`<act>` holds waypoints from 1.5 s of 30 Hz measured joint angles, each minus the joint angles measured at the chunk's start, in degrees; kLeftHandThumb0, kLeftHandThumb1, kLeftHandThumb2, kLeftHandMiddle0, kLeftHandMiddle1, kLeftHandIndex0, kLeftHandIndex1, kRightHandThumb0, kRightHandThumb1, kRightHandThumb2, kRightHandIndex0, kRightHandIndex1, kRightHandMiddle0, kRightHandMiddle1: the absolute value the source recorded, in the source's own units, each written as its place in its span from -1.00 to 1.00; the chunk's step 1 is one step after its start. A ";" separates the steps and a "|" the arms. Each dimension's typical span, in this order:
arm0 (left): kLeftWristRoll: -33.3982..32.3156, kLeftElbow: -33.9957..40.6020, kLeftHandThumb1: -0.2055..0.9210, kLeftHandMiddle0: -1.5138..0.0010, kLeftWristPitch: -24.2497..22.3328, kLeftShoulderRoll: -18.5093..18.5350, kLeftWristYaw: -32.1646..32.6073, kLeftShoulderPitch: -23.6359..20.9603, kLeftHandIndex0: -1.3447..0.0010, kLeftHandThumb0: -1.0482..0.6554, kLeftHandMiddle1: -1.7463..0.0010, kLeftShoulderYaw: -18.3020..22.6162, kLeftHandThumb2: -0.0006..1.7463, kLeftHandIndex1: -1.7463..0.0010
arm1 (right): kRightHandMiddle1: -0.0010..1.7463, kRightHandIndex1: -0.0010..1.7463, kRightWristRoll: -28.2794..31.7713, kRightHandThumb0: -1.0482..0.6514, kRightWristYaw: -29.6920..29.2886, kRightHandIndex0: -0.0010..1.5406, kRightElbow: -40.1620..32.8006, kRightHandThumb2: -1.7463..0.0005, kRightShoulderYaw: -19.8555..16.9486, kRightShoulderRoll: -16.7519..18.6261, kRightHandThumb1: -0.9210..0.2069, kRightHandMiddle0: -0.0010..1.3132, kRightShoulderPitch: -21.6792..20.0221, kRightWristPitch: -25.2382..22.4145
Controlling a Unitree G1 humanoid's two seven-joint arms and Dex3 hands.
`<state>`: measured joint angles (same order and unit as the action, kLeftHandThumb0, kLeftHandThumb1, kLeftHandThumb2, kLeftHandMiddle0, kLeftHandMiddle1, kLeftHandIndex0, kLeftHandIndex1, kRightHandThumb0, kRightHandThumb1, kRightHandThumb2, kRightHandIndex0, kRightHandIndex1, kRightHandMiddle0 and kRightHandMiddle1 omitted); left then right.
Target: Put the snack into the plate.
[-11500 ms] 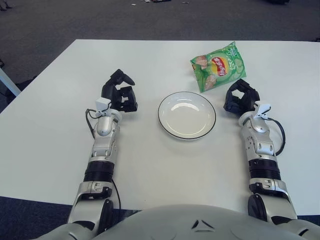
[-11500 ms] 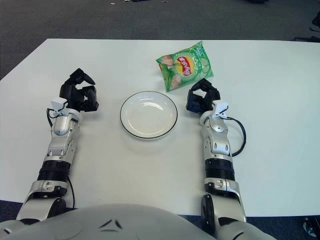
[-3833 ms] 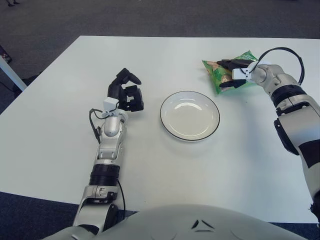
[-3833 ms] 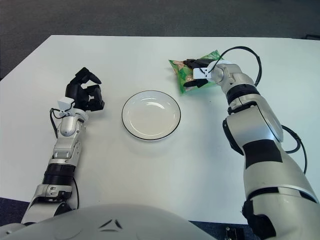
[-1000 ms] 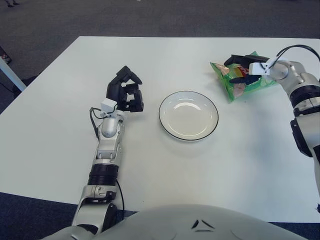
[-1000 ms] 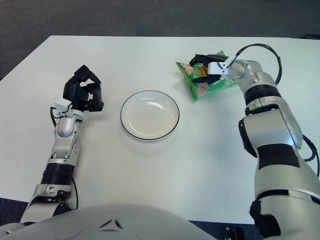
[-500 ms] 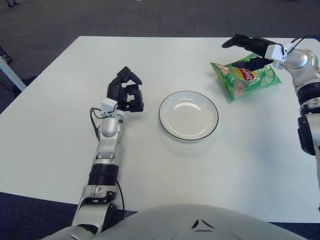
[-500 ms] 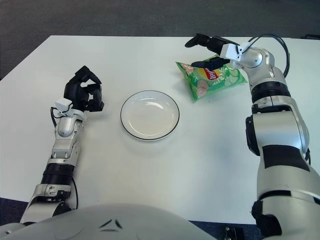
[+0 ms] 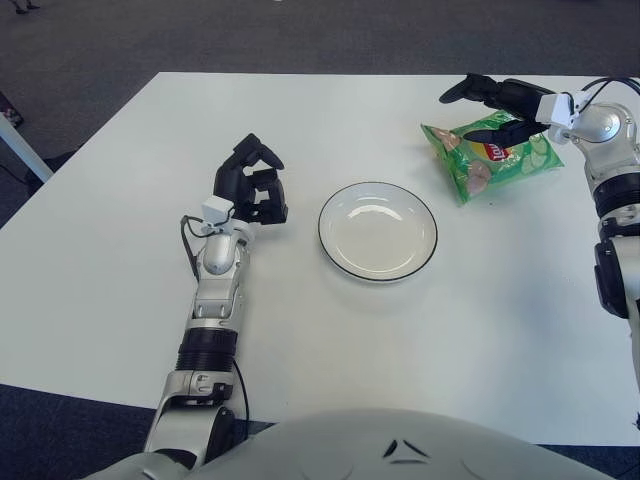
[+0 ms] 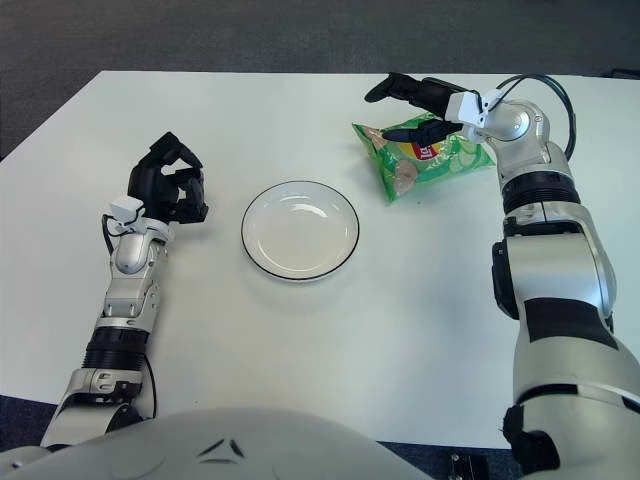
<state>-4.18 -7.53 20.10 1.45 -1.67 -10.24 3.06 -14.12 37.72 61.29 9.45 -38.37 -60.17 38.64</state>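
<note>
Bare table [image 9: 480,260] separates snack bag [image 9: 490,160] from plate [image 9: 377,230].

Right hand [image 10: 420,108] fingers [image 9: 462,90] cover part of snack bag's [image 9: 490,160] top edge & far side, so contact w/ bag can't be told. Right forearm runs off the pic's right edge in left eye view. Bag print too small to read past the logo. Left hand [image 9: 248,185]: palm side hidden behind its curled fingers.

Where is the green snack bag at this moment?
The green snack bag lies on the white table, to the right of and beyond the plate, under the open fingers of the right hand.
</note>
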 measured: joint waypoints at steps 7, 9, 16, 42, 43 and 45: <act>-0.03 -0.04 -0.15 -0.77 0.03 -0.02 0.00 0.00 0.04 -0.36 -1.00 0.00 0.56 -1.00 | -0.03 -0.88 1.77 -0.88 0.55 -0.85 -3.22 0.51 -2.23 -0.58 -0.99 -1.00 0.00 -2.21; -0.04 -0.05 -0.16 -0.77 0.09 -0.02 0.00 0.00 0.03 -0.36 -1.00 0.01 0.57 -1.00 | -0.01 -0.87 1.70 -0.88 0.11 -0.85 -3.99 0.52 -2.42 -0.97 -0.99 -1.00 0.01 -2.79; -0.02 -0.07 -0.16 -0.77 0.21 -0.02 0.00 0.00 0.03 -0.36 -1.00 0.00 0.57 -1.00 | 0.08 -0.84 -1.94 -0.86 -6.10 -0.86 -4.69 0.49 -1.79 -2.24 -0.92 -1.00 0.00 -3.76; 0.04 -0.23 -0.14 -0.79 1.94 -0.01 -0.54 -0.03 0.04 -0.35 -1.00 0.05 0.56 -1.00 | -0.21 -0.96 -17.34 -0.90 -25.70 -1.00 7.61 0.50 7.75 -3.70 -0.94 -1.00 -3.36 -7.20; 0.04 -0.20 -0.14 -0.79 1.94 -0.01 -0.54 -0.02 0.04 -0.35 -1.00 0.05 0.56 -1.00 | -0.25 -0.97 -17.58 -0.90 -25.85 -1.00 7.83 0.51 7.99 -3.71 -0.95 -1.00 -3.44 -7.47; 0.03 -0.15 -0.15 -0.78 1.93 -0.01 -0.54 -0.02 0.04 -0.36 -1.00 0.05 0.56 -1.00 | -0.32 -0.99 -18.45 -0.91 -26.60 -1.00 8.45 0.52 8.59 -3.68 -0.97 -1.00 -3.58 -7.97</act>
<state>-4.15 -7.67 22.03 1.44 -2.21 -10.27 3.11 -32.56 11.12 69.73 18.04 -42.04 -63.75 30.67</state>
